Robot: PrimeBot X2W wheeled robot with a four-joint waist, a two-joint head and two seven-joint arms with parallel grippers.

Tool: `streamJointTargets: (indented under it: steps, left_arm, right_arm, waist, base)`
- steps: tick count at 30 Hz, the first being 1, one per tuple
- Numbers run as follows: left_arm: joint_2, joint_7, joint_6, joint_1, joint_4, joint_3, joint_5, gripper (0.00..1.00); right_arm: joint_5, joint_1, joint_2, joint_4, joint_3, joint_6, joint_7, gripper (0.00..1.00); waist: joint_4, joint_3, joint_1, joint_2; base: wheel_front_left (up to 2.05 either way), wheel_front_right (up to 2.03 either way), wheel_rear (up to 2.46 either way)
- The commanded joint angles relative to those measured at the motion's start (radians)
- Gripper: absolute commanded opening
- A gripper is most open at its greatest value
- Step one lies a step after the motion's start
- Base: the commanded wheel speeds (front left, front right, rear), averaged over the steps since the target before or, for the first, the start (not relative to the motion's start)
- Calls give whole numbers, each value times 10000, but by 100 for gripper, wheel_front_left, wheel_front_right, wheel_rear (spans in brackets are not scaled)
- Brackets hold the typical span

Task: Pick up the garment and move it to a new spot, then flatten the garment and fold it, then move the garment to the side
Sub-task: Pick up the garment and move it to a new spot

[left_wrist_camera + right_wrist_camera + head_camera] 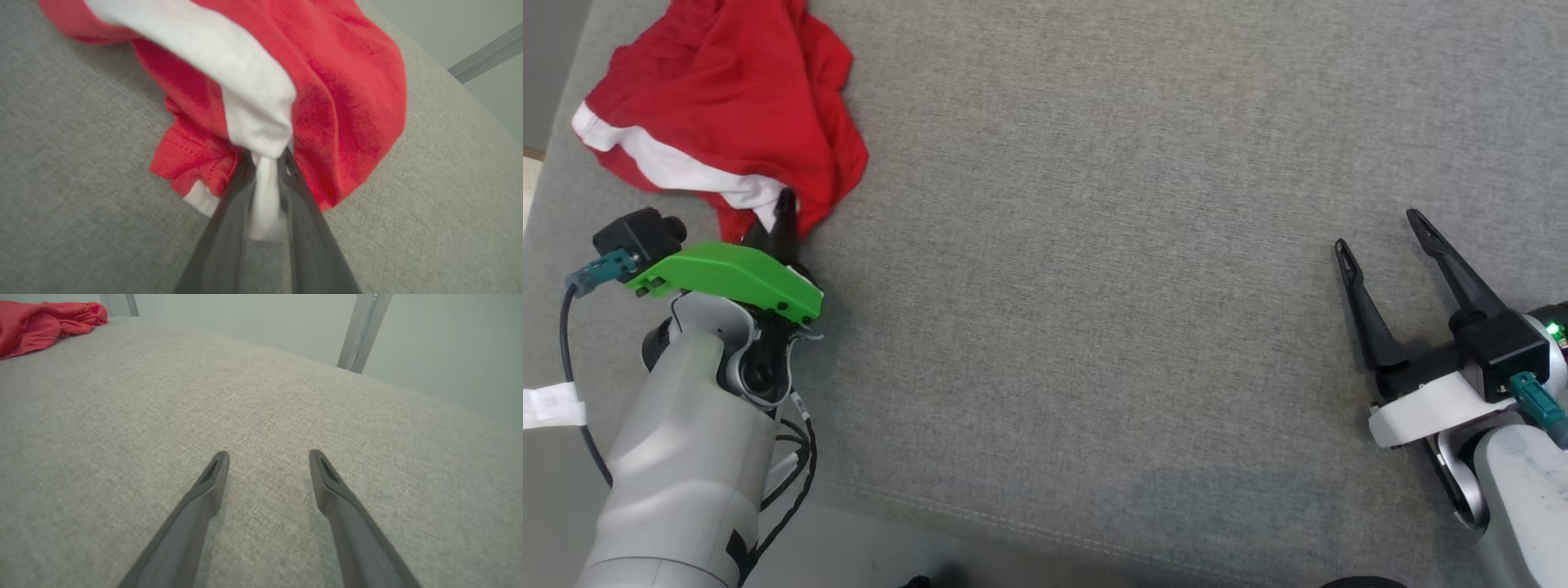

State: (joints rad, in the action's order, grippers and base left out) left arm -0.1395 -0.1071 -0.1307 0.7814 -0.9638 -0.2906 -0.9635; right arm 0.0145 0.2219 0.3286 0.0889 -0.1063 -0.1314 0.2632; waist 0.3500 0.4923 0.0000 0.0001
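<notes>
Surface: grey woven cushion top [1094, 310]; stitched seam along near edge in head view.
Garment: red w/ white band, crumpled heap [727, 90] at far-left corner of cushion top, close to its left edge. Not flattened, not folded.
White band: [670, 167] crosses near side of heap; one end drawn into a narrow twist at L fingertips.
L gripper: [783, 214] at near-right edge of heap, tips in the cloth.
L grip state: closing on garment. L wrist view shows both fingers closing w/ twist of white band [245, 73] betw. them; red fabric bunched either side of tips.
Garment support: bulk of heap lies on cushion top; whether end betw. fingers is lifted clear, cannot tell.
L wrist fittings: green cover [727, 273] over wrist; black camera [641, 233] at its left w/ teal plug and dark cable.
R gripper: [1378, 230] at right of head view, well apart from garment; fingers point up-view, leaning slightly left.
R grip state: released, fingers spread wide, nothing betw. them. R wrist view shows bare grey cloth betw. tips [267, 453].
R contact w/ surface: low over cushion top; touching or not, cannot tell.
R wrist view, far end: garment [36, 326] at upper left on cushion top; pale wall behind w/ grey upright post [363, 330].
</notes>
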Motion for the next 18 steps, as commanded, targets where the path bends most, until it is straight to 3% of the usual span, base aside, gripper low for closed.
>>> streamJointTargets:
  steps: [1,8,14,18]
  left_arm:
    - [-14,-9,-2,-48,99,-325,-206,0]
    - [-432,-658,-2,296,1349,-1363,-483,0]
    - [-554,-638,-2,567,3434,-2264,-746,0]
    - [-459,-410,-2,558,3981,-2601,-687,0]
  right_arm:
    - [92,29,-106,104,-15,15,18,100]
    - [197,-371,-689,339,-141,15,20,100]
    - [353,-506,-1420,415,-297,15,20,100]
    - [397,-396,-1701,420,-443,15,20,100]
  waist:
    - [-445,-58,0,-1]
    - [-790,-1130,0,-1]
    - [-1687,-1879,0,-1]
    - [-2370,-2059,0,-1]
  base:
    - [0,0,0]
    - [0,0,0]
    - [0,0,0]
    - [0,0,0]
